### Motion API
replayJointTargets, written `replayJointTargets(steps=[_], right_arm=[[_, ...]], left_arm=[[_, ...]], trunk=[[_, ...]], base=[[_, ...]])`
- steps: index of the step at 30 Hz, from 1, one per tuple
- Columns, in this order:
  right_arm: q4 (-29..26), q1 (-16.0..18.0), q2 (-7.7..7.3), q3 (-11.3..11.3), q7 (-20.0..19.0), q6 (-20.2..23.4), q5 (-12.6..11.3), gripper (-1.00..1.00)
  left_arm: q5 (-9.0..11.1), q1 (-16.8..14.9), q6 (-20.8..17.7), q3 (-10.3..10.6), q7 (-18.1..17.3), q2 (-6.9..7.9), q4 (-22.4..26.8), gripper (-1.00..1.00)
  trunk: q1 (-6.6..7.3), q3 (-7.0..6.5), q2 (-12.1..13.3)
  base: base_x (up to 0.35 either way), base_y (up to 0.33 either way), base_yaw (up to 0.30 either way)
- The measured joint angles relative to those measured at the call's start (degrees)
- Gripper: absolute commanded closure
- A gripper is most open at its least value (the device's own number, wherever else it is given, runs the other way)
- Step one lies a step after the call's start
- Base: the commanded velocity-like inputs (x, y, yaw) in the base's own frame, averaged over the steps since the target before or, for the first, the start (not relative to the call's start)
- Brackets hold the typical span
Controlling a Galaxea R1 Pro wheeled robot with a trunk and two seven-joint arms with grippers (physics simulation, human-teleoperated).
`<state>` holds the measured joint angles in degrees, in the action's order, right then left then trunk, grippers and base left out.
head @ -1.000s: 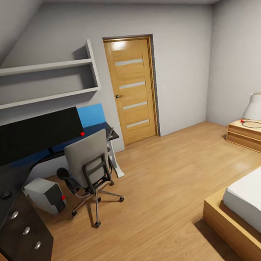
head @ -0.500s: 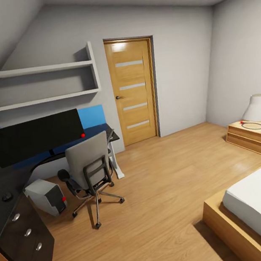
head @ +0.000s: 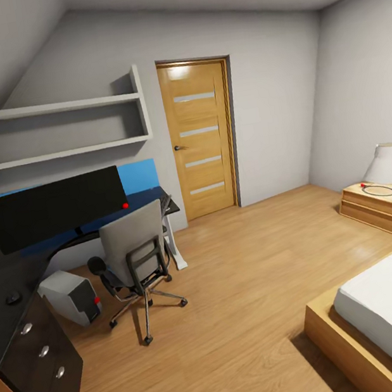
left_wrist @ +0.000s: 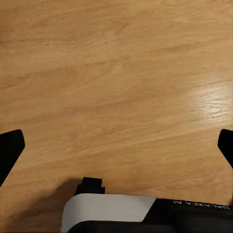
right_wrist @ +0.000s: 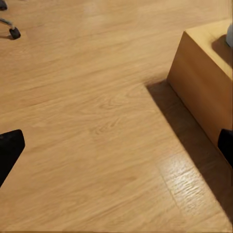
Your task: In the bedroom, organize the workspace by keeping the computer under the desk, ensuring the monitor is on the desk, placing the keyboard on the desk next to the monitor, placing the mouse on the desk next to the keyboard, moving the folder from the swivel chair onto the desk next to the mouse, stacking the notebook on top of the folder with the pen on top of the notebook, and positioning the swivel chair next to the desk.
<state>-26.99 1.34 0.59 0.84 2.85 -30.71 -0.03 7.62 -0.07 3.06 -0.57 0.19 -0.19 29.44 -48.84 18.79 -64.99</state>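
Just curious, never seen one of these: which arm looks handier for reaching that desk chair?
Probably the left: the swivel chair and desk lie to the robot's left. Both grippers, left and right, hang open over bare floor.

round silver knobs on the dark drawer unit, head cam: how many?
3, in a slanted row down the dark drawer unit front: round silver knobs upper, middle, lower. The frame edge may hide more.

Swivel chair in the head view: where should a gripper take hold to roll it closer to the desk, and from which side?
Probably the top edge of the grey backrest on the swivel chair. Its back faces the open floor while its seat faces the desk, so coming from the room side and pushing looks simplest. The black armrests are an alternative.
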Motion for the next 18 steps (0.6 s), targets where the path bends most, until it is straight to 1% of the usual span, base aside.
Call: replayJointTargets(steps=[1, 3, 4, 5, 7, 9, 11, 15, 18], right_arm=[[0.3, 0.0, -0.02, 0.0, 0.1, 0.0, 0.0, -1.00], [1.7, 0.1, -0.20, 0.1, 0.3, -0.1, -0.1, -1.00], [2.0, 0.1, -0.25, 0.2, 0.4, -0.1, 0.0, -1.00], [2.4, 0.1, -0.31, 0.2, 0.4, -0.3, 0.0, -1.00], [2.9, 0.1, -0.37, 0.3, 0.5, -1.0, 0.0, -1.00], [3.3, 0.1, -0.40, 0.3, 0.5, -1.8, 0.0, -1.00], [3.4, 0.1, -0.41, 0.3, 0.5, -2.4, 0.0, -1.00], [3.6, 0.1, -0.34, 0.3, 0.5, -2.9, 0.0, -1.00], [3.6, 0.1, -0.27, 0.3, 0.5, -2.9, 0.0, -1.00]], left_arm=[[0.1, 0.0, 1.4, 0.0, 0.0, 0.07, -0.6, -1.00], [0.2, 0.0, 8.7, -0.1, 0.1, 0.13, -2.2, -1.00], [0.2, 0.0, 10.7, -0.1, 0.1, 0.11, -2.5, -1.00], [0.3, 0.0, 14.3, -0.1, 0.1, 0.07, -3.0, -1.00], [0.4, 0.0, 18.0, 0.0, 0.1, 0.02, -3.9, -1.00], [0.4, 0.0, 19.8, -0.1, 0.2, 0.04, -5.1, -1.00], [0.5, 0.0, 20.8, -0.1, 0.2, 0.06, -6.3, -1.00], [0.5, 0.0, 21.7, 0.0, 0.3, 0.04, -7.6, -1.00], [0.5, 0.0, 21.8, 0.0, 0.3, 0.03, -7.8, -1.00]], trunk=[[0.00, 0.00, 0.0], [0.00, 0.00, 0.0], [0.00, 0.00, 0.0], [0.00, 0.00, 0.0], [0.00, 0.00, 0.0], [0.00, 0.00, 0.0], [0.02, 0.00, 0.0], [0.03, 0.00, 0.0], [0.03, 0.00, 0.0]], base=[[0.000, 0.000, 0.000], [0.000, 0.000, 0.000], [0.000, 0.000, 0.000], [0.000, 0.000, 0.000], [0.000, 0.000, 0.000], [0.032, 0.003, 0.000], [0.172, 0.034, 0.000], [0.278, 0.016, -0.040], [0.311, 0.003, -0.199]])
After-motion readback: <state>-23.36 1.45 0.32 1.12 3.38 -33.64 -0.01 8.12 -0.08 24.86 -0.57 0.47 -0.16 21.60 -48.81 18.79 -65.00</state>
